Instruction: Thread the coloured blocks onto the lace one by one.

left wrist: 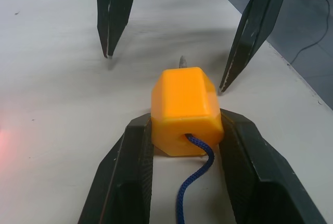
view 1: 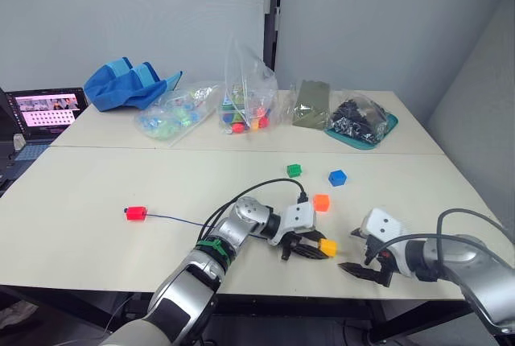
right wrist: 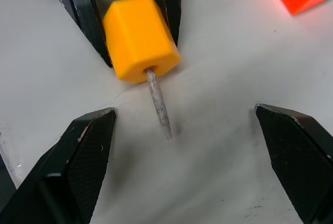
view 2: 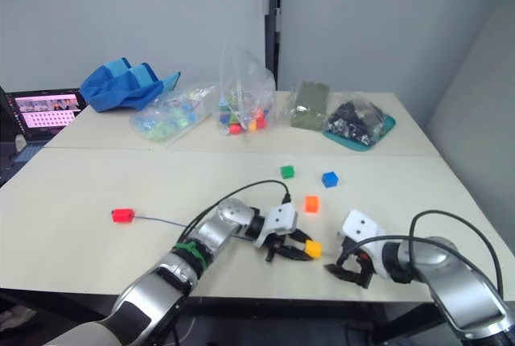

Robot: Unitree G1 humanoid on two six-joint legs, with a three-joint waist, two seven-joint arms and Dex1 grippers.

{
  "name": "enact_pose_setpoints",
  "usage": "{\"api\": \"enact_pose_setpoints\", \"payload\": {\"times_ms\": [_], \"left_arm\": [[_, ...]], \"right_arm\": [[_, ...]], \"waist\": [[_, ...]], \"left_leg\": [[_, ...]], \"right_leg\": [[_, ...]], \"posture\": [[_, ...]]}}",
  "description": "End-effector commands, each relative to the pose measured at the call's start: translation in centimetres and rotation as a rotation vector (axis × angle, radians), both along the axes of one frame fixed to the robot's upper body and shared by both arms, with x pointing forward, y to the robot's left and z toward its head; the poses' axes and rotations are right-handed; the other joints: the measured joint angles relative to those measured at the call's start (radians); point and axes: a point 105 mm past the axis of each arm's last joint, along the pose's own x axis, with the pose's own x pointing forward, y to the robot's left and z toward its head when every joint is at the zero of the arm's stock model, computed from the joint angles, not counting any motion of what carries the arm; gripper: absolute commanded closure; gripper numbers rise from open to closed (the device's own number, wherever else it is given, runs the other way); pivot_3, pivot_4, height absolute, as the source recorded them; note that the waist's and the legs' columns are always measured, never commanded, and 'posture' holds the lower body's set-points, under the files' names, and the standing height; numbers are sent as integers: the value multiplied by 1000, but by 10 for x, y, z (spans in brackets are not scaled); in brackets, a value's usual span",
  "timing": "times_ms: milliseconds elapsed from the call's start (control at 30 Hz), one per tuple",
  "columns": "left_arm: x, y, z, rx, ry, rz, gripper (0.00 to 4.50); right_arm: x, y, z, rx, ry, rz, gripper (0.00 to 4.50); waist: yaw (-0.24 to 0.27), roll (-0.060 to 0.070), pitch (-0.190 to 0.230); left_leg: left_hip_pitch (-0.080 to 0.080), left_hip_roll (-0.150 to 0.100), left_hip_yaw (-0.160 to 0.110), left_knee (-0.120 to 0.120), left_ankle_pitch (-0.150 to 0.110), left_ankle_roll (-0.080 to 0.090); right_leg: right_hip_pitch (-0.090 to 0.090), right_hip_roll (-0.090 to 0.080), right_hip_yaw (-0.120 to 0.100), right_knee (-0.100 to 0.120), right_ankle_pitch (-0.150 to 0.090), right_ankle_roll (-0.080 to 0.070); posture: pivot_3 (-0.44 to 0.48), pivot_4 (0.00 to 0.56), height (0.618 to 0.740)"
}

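- Your left gripper (view 1: 310, 251) is clamped on the yellow block (view 1: 327, 246), close to the table's (view 1: 96, 225) front edge.
- Your left wrist view gives you what the head views cannot: the dark blue lace (left wrist: 195, 185) enters the block's near hole, and the block sits squeezed between both fingers (left wrist: 130, 177).
- Your right wrist view gives you the other side: the lace's pale stiff tip (right wrist: 158, 104) pokes out of the yellow block's far face and slants down to the tabletop, between your right gripper's spread fingers (right wrist: 78, 156).
- Your right gripper (view 1: 360, 261) is open and holds nothing, sitting just beside the yellow block near the front edge.
- In the head views you can follow the lace back across the table to the red block (view 1: 135, 212), which sits on the lace well off toward the left edge.
- The orange block (view 1: 321, 202) lies just behind your left gripper; the green block (view 1: 294, 170) and blue block (view 1: 337, 177) lie further in, near the table's middle.
- Along the back edge you have clear bags of coloured pieces (view 1: 241, 105), a blue cloth bundle (view 1: 129, 84), an olive packet (view 1: 311, 103) and a teal tray (view 1: 385, 130) with a dark bag in it.
- Off the back left corner a laptop (view 1: 47, 111) is lit; behind the table the wall is plain grey.
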Motion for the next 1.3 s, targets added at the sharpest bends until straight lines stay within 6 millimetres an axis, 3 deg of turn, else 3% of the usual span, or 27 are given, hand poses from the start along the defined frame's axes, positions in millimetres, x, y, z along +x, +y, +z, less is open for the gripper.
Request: {"api": "enact_pose_setpoints", "payload": {"times_ms": [33, 233, 500, 667, 833, 1167, 1300], "left_arm": [[-1, -2, 8, -20, -34, -24, 3207], [0, -1, 8, -14, -36, -20, 3207], [7, 4, 12, -23, -33, 10, 3207], [18, 18, 20, -47, -18, 70, 3207], [23, 51, 24, -36, -18, 103, 3207], [25, 173, 17, 116, -22, 311, 3207], [21, 248, 9, 262, -26, 477, 3207]], "right_arm": [[5, 2, 0, 21, -32, -2, 0], [4, -3, -3, 22, -15, -2, 1887], [3, 10, 7, 141, -8, 33, 4489], [12, 6, 7, 111, -5, 50, 4500], [21, -1, 12, 92, -9, 65, 4500], [30, -1, 8, 66, 6, 113, 4500], [31, 4, 7, 62, 9, 141, 4500]], "waist": [[-1, 0, 0], [-1, 0, 0], [-2, 0, 0], [-2, 0, 0], [-6, 0, 0], [-25, 0, 0], [-44, 0, 0]], "left_leg": [[0, 0, 0, 0, 0, 0], [0, 0, 0, 1, 0, 0], [0, 0, 0, 1, 0, 0], [0, 0, 0, 1, 0, 0], [0, 0, 0, 0, 0, 0], [1, 0, 0, 0, 0, 0], [3, 1, 0, -2, 0, 0]], "right_leg": [[0, 0, 0, 0, 0, 0], [1, 0, 0, 0, 0, 0], [1, 0, 0, 0, 0, 0], [1, 0, 0, 0, 0, 0], [1, 0, 0, 1, 0, 0], [1, 0, 0, 1, 0, 0], [1, 0, 0, 2, 0, 0]], "posture": [[0, 150, 740], [0, 150, 740], [0, 150, 740], [0, 150, 740], [0, 150, 740], [0, 150, 740], [0, 150, 740]]}}
